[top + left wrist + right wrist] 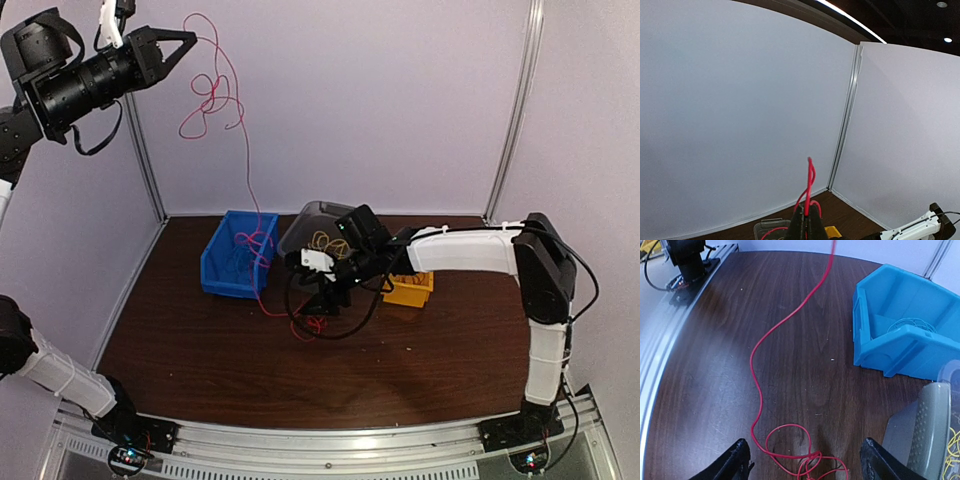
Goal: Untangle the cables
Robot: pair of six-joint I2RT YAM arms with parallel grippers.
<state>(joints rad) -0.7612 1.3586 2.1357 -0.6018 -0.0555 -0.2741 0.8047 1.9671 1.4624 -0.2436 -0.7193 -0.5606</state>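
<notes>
**Cable position.** The red cable (246, 170) starts at the left tool (190, 41), which is raised high above the far-left corner of the tabletop (200, 350). From there it drops through a loose knot of loops hanging in mid-air and reaches the tabletop beside the blue bin (222, 262). The top view does not show clearly whether it touches the bin's wall. It ends in several flat loops on the tabletop near the centre.

**Left tool.** The fingers are pinched fully together on the red cable. In the wrist view a short doubled end stands up above the fingertips.

**Right tool.** The right tool (322, 295) hangs low over the loops at the centre. Its jaws are spread wide and hold nothing.

**Surroundings.** A grey bin (310, 222) holding yellow cables (322, 240) sits just right of the blue bin. A yellow-orange bin (410, 288) sits further right, partly behind the right arm.
</notes>
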